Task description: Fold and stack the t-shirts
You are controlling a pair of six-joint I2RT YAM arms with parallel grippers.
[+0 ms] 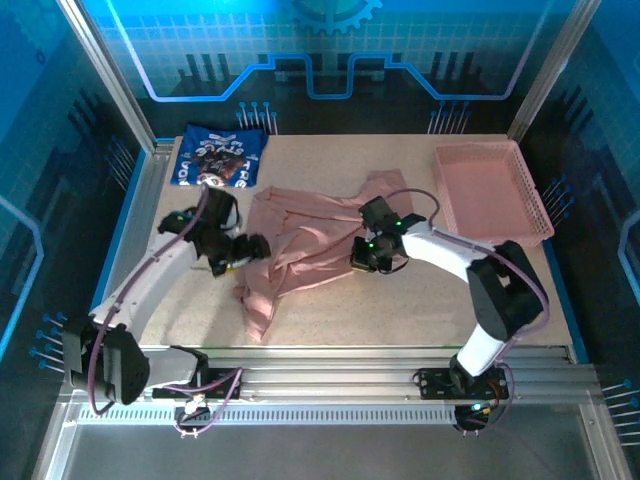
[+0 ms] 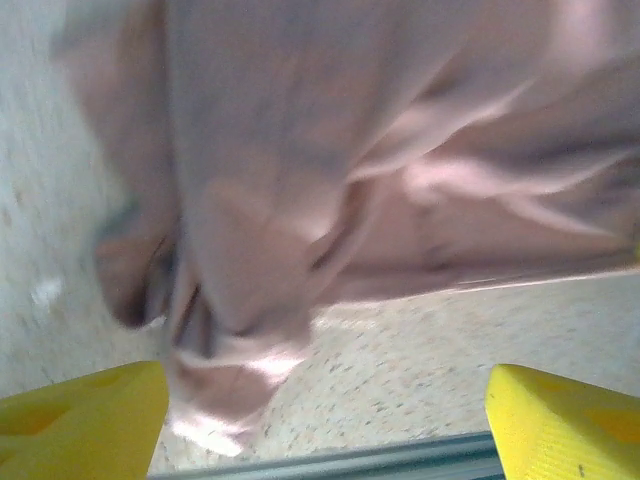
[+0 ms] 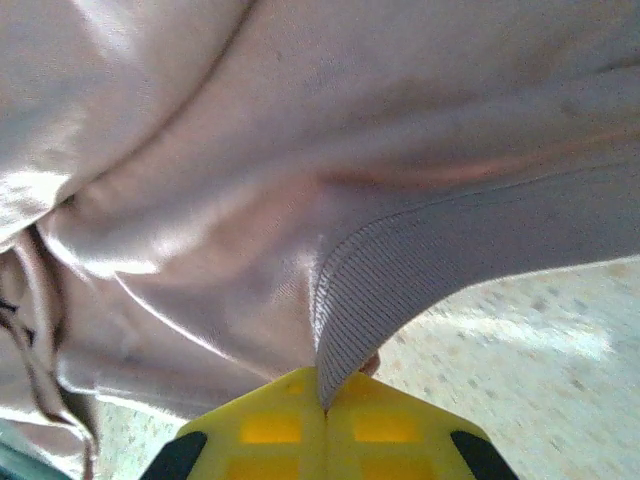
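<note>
Two shirts lay on the table (image 1: 420, 310). The navy shirt (image 1: 218, 157), folded flat with its white-and-red print up, sat in the far left corner, close to the table's far and left edges. The pink shirt (image 1: 305, 250) sprawled crumpled across the middle, with one narrow tail trailing toward the front left and ending near the near edge. Open tabletop ran along the near right, between the pink shirt and the right edge, and a thinner bare strip ran down the left side under the left arm.

The basket (image 1: 445, 200) stood in the far right corner, its right rim along the table's right edge. Its lattice floor was visible from rim to rim. It sat near the pink shirt's far right corner, with a gap between them.

The left tool (image 1: 250, 248) was at the pink shirt's left side with its yellow fingers (image 2: 80, 420) spread wide. In the left wrist view, rumpled cloth hung ahead of them over speckled table. Whether the cloth touched a finger could not be told.

The right tool (image 3: 325, 400) was at the shirt's right side, clamped on a ribbed edge (image 3: 400, 270) of the pink shirt. The cloth rose in soft, shiny folds from the pinch.
</note>
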